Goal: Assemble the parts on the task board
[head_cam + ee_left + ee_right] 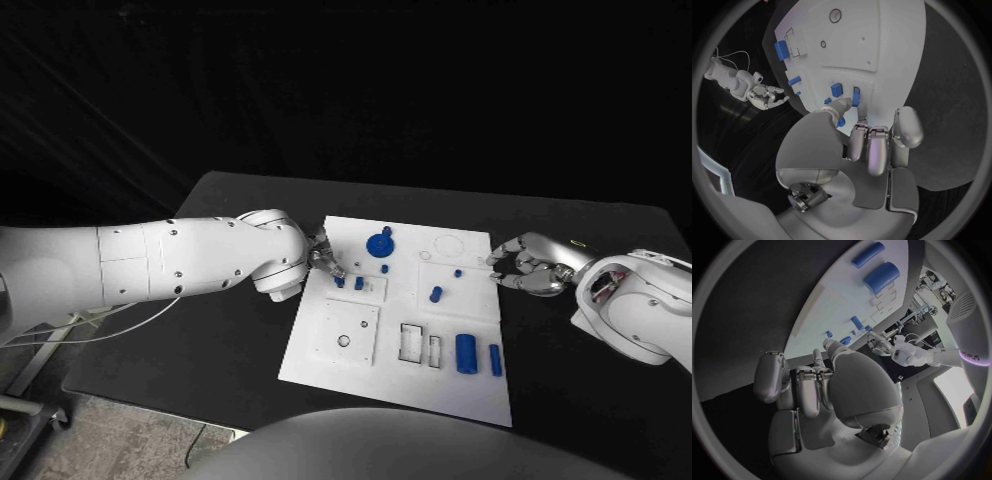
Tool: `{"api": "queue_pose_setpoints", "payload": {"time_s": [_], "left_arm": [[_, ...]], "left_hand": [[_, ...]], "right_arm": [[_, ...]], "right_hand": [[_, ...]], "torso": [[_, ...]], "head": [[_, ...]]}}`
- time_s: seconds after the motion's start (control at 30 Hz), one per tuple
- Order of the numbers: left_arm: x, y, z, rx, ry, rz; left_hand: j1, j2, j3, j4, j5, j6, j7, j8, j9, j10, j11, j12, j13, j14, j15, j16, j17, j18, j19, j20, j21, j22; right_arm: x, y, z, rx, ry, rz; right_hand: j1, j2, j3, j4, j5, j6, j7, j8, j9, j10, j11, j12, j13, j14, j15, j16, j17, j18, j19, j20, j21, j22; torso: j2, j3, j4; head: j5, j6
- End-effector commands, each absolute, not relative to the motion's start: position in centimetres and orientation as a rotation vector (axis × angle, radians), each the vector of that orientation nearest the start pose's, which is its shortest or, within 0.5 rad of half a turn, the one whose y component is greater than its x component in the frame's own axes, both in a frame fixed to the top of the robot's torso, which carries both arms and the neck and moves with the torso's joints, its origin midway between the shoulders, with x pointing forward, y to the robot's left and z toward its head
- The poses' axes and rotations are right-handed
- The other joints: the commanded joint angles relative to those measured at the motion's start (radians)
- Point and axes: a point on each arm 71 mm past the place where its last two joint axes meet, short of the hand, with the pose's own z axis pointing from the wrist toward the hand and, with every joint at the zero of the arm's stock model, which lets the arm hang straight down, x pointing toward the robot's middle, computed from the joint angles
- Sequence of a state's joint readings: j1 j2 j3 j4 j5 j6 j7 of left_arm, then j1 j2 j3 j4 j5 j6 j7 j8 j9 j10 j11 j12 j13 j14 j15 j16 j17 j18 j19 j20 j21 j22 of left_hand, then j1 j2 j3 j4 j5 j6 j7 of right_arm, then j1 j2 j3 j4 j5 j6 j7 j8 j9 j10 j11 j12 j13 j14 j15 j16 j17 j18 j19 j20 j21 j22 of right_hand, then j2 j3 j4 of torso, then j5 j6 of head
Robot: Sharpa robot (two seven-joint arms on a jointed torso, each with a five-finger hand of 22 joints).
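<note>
Both hands curled: left hand (320, 258) over task board (361, 375), right hand (522, 270) empty.

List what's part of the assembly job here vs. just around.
Job:
- task board
- blue round part
- two blue cylinders near the board's front right
- small blue pieces by the left hand
- right hand at the board's right edge

Just around:
- black table
- white cable off the table's left side
</note>
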State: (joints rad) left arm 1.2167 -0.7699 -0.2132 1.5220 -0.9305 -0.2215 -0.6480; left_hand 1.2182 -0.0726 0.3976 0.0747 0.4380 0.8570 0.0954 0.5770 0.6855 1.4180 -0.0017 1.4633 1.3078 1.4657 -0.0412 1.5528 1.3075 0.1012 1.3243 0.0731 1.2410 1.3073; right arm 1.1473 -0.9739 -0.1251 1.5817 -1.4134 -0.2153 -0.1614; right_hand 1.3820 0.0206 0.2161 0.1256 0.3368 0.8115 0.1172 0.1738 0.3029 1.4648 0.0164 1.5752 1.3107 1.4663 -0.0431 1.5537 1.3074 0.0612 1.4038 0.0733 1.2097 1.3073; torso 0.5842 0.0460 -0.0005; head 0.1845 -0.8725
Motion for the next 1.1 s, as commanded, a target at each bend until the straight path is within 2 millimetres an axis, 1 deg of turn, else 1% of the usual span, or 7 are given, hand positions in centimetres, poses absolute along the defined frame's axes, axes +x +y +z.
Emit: {"api": "queue_pose_setpoints", "payload": {"time_s": [0.03,0.17,0.43,0.67,0.77,0.9,1.1], "left_arm": [[45.06,19.67,-27.47,-0.492,2.306,-0.323],[45.04,19.67,-27.46,-0.492,2.305,-0.325],[45.03,19.69,-27.45,-0.493,2.304,-0.327],[44.97,19.6,-27.44,-0.488,2.306,-0.331],[44.95,19.58,-27.44,-0.486,2.308,-0.333],[44.91,19.62,-27.44,-0.482,2.31,-0.334],[44.84,19.71,-27.09,-0.44,2.261,-0.328]], "left_hand": [[-0.016,0.001,-0.009,0.016,-0.009,0.047,-0.046,-0.003,-0.005,-0.004,-0.007,0.002,0.109,0.063,-0.007,0.0,0.209,-0.014,-0.002,-0.006,-0.006,0.147],[-0.029,0.002,-0.022,0.037,-0.026,0.052,-0.047,-0.006,-0.007,-0.005,-0.008,0.002,0.108,0.063,-0.008,0.0,0.209,-0.014,-0.002,-0.008,-0.007,0.147],[-0.031,0.004,-0.026,0.045,-0.028,0.056,-0.049,-0.005,-0.008,-0.008,-0.009,0.0,0.106,0.062,-0.008,-0.001,0.207,-0.014,-0.003,-0.009,-0.009,0.147],[-0.011,0.004,-0.022,0.037,-0.019,0.054,-0.051,-0.007,-0.008,-0.013,-0.011,-0.002,0.103,0.06,-0.01,-0.002,0.206,-0.013,-0.004,-0.01,-0.012,0.146],[0.001,0.003,-0.018,0.032,-0.007,0.052,-0.051,-0.008,-0.008,-0.015,-0.011,-0.004,0.101,0.059,-0.011,-0.002,0.205,-0.013,-0.005,-0.011,-0.014,0.146],[0.015,0.001,-0.014,0.025,0.008,0.049,-0.05,-0.01,-0.008,-0.02,-0.011,-0.007,0.097,0.058,-0.011,-0.002,0.203,-0.013,-0.006,-0.011,-0.016,0.146],[0.024,-0.001,-0.01,0.02,0.013,0.046,-0.05,-0.011,-0.008,-0.022,-0.01,-0.01,0.094,0.057,-0.01,-0.003,0.202,-0.013,-0.007,-0.011,-0.017,0.146]], "right_arm": [[44.67,-25.04,-24.26,-0.096,1.932,0.53],[44.67,-25.05,-24.27,-0.096,1.932,0.529],[44.68,-25.06,-24.28,-0.095,1.932,0.529],[44.68,-25.06,-24.28,-0.095,1.932,0.529],[44.67,-25.07,-24.28,-0.095,1.932,0.529],[44.65,-25.09,-24.28,-0.094,1.932,0.53],[44.64,-25.13,-24.29,-0.09,1.931,0.531]], "right_hand": [[0.003,-0.008,0.006,0.002,0.003,0.008,-0.001,0.0,-0.001,0.106,0.008,-0.004,0.26,0.095,0.008,-0.005,0.251,0.02,-0.005,0.001,-0.004,0.155],[0.004,-0.008,0.007,0.001,0.004,0.008,-0.001,0.0,-0.001,0.106,0.008,-0.004,0.26,0.095,0.008,-0.005,0.25,0.021,-0.006,0.001,-0.006,0.154],[0.004,-0.008,0.007,0.001,0.004,0.008,-0.001,0.0,-0.001,0.106,0.008,-0.004,0.26,0.095,0.008,-0.005,0.25,0.021,-0.006,0.001,-0.006,0.154],[0.004,-0.008,0.007,0.001,0.004,0.008,-0.001,0.0,-0.001,0.106,0.008,-0.004,0.26,0.095,0.008,-0.005,0.25,0.021,-0.006,0.001,-0.006,0.154],[0.004,-0.008,0.007,0.001,0.004,0.008,-0.001,0.0,-0.001,0.106,0.008,-0.004,0.26,0.095,0.008,-0.005,0.25,0.021,-0.006,0.001,-0.006,0.154],[0.004,-0.008,0.007,0.001,0.004,0.008,-0.001,0.0,-0.001,0.106,0.008,-0.004,0.26,0.095,0.008,-0.005,0.25,0.021,-0.006,0.001,-0.006,0.154],[0.004,-0.008,0.009,0.0,0.004,0.009,-0.001,0.0,-0.002,0.106,0.008,-0.004,0.26,0.094,0.008,-0.006,0.25,0.021,-0.006,0.001,-0.007,0.154]], "torso": [[0.0,0.0,0.0002],[0.0,0.0001,0.0],[0.0,0.0001,-0.0002],[0.0,-0.0004,-0.0004],[0.0,0.0003,-0.0006],[0.0,-0.0001,-0.0005],[0.0,-0.0004,-0.0001]], "head": [[0.001,0.0],[0.002,0.0],[0.002,0.0],[0.002,0.0],[0.002,0.0],[0.002,0.0],[0.001,0.0]]}}
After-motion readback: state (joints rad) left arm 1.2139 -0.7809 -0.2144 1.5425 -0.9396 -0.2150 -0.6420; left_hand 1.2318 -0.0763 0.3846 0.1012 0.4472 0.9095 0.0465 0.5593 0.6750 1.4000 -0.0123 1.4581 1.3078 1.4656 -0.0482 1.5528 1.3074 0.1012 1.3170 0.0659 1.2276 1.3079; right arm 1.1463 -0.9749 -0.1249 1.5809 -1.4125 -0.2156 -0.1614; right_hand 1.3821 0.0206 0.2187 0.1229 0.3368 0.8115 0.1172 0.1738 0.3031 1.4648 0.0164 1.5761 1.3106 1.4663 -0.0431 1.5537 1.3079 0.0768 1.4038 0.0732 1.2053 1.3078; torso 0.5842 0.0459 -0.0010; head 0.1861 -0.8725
